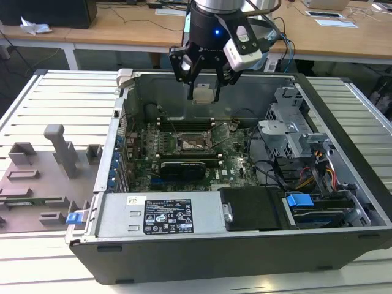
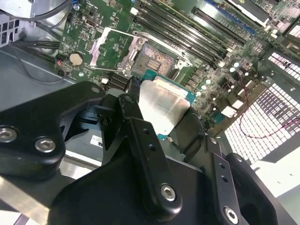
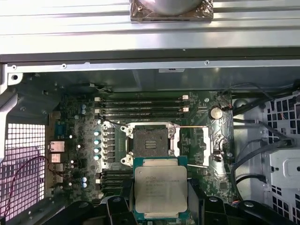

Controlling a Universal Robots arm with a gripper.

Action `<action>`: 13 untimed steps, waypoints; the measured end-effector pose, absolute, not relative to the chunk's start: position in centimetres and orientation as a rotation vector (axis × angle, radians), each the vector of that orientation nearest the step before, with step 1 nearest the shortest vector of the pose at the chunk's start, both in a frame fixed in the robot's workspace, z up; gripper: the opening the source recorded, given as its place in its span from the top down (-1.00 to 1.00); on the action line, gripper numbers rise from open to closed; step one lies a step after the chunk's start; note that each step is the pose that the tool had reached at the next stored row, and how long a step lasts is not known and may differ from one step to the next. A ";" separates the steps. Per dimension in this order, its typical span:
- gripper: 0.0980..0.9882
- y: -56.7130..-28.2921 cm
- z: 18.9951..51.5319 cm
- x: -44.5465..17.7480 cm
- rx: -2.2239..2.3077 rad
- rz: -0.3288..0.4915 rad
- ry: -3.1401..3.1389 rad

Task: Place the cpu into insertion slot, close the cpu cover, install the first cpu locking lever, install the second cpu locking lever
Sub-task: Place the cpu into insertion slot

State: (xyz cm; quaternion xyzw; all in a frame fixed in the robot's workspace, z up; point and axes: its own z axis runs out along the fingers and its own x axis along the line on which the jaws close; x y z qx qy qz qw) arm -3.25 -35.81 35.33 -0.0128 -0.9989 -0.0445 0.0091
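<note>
Silver-grey metal, matt and faintly printed, on a green-edged flat square chip: the cpu (image 3: 161, 185), clamped at two opposite edges between the matt black angular fingers (image 2: 136, 136) of the black two-fingered gripper (image 1: 205, 89), closed onto the chip and no further. Held in the air over the open case, well above the board in the exterior view, apart from the square insertion slot (image 3: 149, 140) with its silvery rim and dark pin field laid bare. Just beside the slot, the thin silvery cpu cover (image 3: 204, 145), lying open, green board visible through its large square window.

Inside the dark grey sheet-metal tower case (image 1: 245, 251), on its side with the upper face open: green motherboard (image 3: 70, 122) flat on the floor, long narrow black memory slots (image 3: 140, 107) near the socket, a round silver coin cell (image 3: 215, 112), a silver box-shaped power supply (image 1: 159, 214) with a white label, a grey folded-metal drive cage (image 1: 294, 131), a blue plastic tab (image 1: 300, 200), loose red, yellow and black cables (image 1: 324, 174). Under the case, a ribbed aluminium table (image 1: 55, 92); on it, at the exterior view's left, a grey plate (image 1: 37, 177) with upright blocks.

Far edge of the chip hidden behind the gripper body in the first wrist view; print on the lid too small to read; silver arm (image 1: 214, 12) cut off at the exterior view's upper edge
</note>
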 end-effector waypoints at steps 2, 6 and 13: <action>0.00 -35.8 35.0 -3.2 -0.040 -0.139 -3.120; 0.00 -35.8 34.5 -3.2 -0.040 -0.139 -3.120; 0.00 -35.8 33.7 -3.2 -0.040 -0.139 -3.120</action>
